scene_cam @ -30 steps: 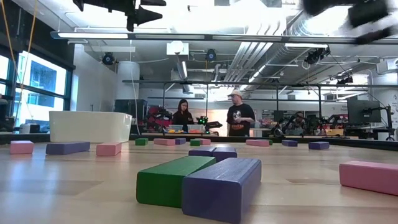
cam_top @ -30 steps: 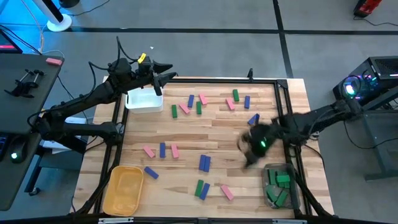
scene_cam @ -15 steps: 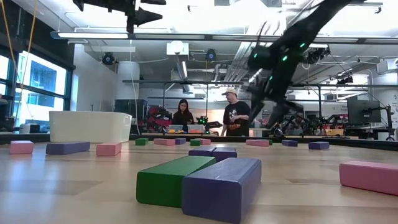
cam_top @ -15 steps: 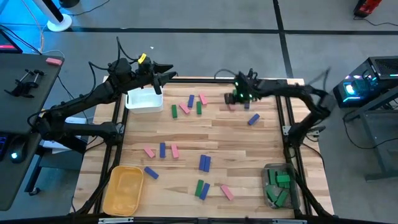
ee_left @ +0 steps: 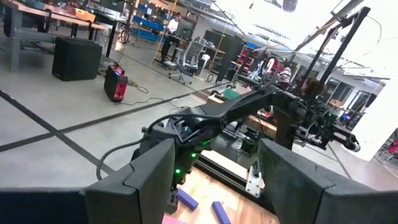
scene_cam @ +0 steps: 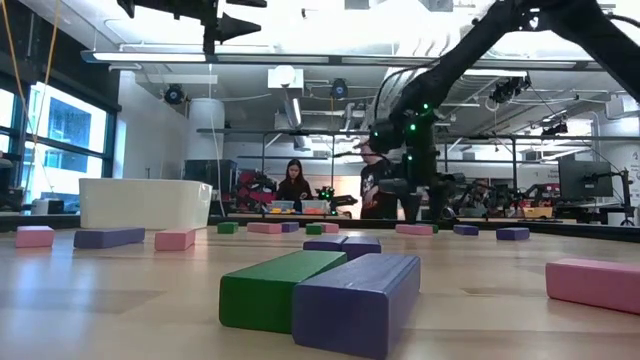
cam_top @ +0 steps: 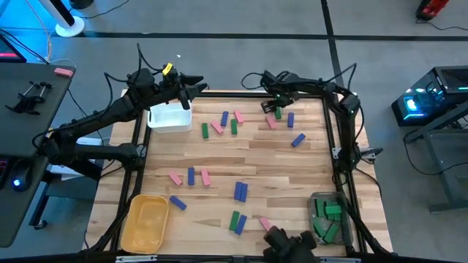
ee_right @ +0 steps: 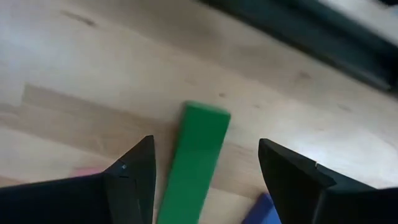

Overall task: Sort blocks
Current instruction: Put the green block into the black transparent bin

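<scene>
No lettering, label, brand or number can be read anywhere here. The blocks carry no visible markings.

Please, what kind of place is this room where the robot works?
Probably a robotics lab or workshop. Beyond the wooden table the low view shows exposed ceiling pipes, workbenches with equipment and a person standing there; another robot arm shows in the left wrist view.
</scene>
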Controlling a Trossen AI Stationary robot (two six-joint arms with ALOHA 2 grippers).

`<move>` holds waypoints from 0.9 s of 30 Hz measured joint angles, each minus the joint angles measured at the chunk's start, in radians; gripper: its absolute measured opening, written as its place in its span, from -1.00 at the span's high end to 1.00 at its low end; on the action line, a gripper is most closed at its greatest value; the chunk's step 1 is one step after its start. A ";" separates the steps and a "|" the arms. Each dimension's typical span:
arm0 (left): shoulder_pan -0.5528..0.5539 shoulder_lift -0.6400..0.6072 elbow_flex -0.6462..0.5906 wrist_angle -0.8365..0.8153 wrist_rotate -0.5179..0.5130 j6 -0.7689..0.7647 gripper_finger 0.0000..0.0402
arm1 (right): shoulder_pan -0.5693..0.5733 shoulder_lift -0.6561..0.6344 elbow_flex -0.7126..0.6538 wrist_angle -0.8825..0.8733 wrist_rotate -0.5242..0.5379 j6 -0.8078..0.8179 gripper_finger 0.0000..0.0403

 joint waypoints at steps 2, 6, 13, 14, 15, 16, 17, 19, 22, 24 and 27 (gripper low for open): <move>0.000 0.000 0.000 0.000 0.000 0.000 -0.08 | -0.016 -0.001 -0.021 0.020 -0.047 0.002 -0.07; 0.000 0.000 0.000 0.000 0.000 0.000 -0.08 | -0.053 -0.008 -0.074 0.049 -0.172 0.039 -0.07; 0.000 0.000 0.000 0.000 0.000 0.004 -0.08 | -0.072 -0.015 -0.151 0.086 -0.242 0.012 0.16; 0.000 0.000 0.000 0.000 0.001 0.010 -0.08 | -0.071 -0.015 -0.151 0.080 -0.246 0.006 0.27; 0.000 0.000 0.000 0.000 0.001 0.011 -0.08 | -0.071 -0.018 -0.152 0.074 -0.251 0.002 0.39; 0.000 0.000 0.000 0.000 0.001 0.011 -0.08 | -0.070 -0.022 -0.152 0.067 -0.256 -0.002 0.54; 0.000 0.000 0.000 0.000 0.001 0.011 -0.08 | -0.068 -0.029 -0.150 0.057 -0.262 -0.010 0.70; 0.000 -0.001 0.000 0.000 0.002 0.020 -0.08 | -0.070 -0.060 -0.142 0.027 -0.265 -0.022 0.91; 0.000 -0.011 0.000 0.000 0.005 0.053 -0.08 | -0.066 -0.131 -0.124 -0.059 -0.254 -0.044 0.88; 0.001 -0.022 0.000 0.001 0.006 0.075 -0.08 | -0.066 -0.211 -0.089 -0.071 -0.241 -0.068 0.90; 0.009 -0.040 0.000 0.001 0.007 0.098 -0.08 | -0.065 -0.334 -0.084 -0.159 -0.219 -0.088 0.97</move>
